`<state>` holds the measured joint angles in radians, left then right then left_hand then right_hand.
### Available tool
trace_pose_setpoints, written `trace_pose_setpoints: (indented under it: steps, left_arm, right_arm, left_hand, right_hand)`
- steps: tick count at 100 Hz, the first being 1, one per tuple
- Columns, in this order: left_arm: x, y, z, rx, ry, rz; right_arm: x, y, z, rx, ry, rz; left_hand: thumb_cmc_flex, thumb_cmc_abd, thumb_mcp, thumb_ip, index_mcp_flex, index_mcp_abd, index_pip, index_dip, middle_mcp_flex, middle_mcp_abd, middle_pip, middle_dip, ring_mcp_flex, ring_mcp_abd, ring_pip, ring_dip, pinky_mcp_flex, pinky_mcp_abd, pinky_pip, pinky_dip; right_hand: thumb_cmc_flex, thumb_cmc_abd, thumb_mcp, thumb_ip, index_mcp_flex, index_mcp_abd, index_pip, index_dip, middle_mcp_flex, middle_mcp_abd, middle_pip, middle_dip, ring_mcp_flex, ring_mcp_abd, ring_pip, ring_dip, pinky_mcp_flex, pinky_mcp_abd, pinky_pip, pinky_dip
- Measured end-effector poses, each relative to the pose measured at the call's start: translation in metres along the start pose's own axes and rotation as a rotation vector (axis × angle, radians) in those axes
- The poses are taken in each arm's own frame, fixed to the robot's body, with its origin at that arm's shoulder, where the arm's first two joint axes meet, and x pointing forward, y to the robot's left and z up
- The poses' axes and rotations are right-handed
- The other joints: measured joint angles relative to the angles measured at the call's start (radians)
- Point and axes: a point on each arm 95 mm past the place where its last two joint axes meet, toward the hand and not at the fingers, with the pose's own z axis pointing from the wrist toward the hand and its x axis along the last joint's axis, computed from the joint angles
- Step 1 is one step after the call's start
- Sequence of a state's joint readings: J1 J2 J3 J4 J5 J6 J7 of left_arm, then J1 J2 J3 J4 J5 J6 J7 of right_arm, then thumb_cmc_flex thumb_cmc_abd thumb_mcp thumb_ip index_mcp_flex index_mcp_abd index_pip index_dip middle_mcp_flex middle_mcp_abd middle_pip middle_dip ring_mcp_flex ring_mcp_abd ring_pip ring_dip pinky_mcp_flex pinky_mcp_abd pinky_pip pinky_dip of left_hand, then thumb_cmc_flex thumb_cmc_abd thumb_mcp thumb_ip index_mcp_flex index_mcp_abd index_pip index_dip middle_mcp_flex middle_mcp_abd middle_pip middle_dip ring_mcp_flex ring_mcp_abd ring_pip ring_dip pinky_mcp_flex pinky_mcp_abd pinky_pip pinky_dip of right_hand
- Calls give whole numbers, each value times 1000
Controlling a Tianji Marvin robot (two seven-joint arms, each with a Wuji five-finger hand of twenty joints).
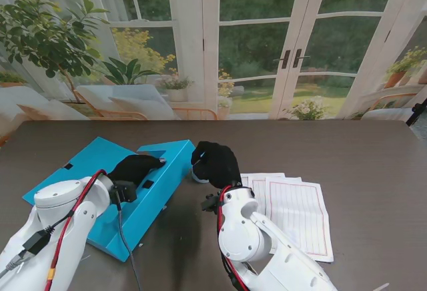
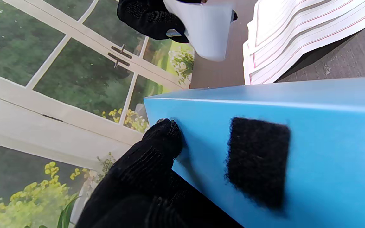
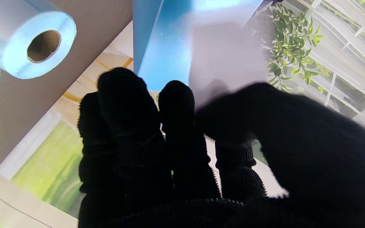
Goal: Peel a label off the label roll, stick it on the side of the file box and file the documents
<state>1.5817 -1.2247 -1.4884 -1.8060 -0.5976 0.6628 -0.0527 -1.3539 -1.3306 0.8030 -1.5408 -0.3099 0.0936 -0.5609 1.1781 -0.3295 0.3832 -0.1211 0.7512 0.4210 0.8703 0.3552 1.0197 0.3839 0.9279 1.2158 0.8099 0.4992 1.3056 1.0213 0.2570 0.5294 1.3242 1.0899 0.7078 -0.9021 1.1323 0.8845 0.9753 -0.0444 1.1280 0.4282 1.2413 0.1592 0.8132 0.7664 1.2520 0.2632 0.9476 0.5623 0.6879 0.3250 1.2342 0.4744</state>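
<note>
Left hand (image 1: 137, 168) of mine is part shut, gripping and steadying the blue file box (image 1: 100, 171), while my right hand (image 1: 217, 163) pinches a peeled label (image 3: 227, 63) close to the box's side, roll (image 3: 38, 44) and documents (image 1: 293, 212) alongside; I judge the loose label could crease or stick crooked.
</note>
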Motion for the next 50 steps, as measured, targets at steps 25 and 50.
trace_pose_setpoints:
  steps: [25,50]
  left_arm:
    - [0,0,0,-3,0,-4]
    - [0,-1,0,-6,2,-12]
  right_arm:
    - [1,-7,-1,11,-24,18]
    - [2,-12,2,14,-46,30]
  left_hand:
    - [0,0,0,0,0,0,0,0,0,0,0,1,0,0,0,0,0,0,0,0]
    - [0,0,0,0,0,0,0,0,0,1,0,1,0,1,0,1,0,1,0,0]
  right_hand:
    - [-83,158,49,437,45,-8,-3,18,0,0,-26,0,0,1,1,21,0,2,0,14]
    - [-83,158,49,437,45,-8,-11,26,0,0,-27,0,0,1,1,29,0,2,0,14]
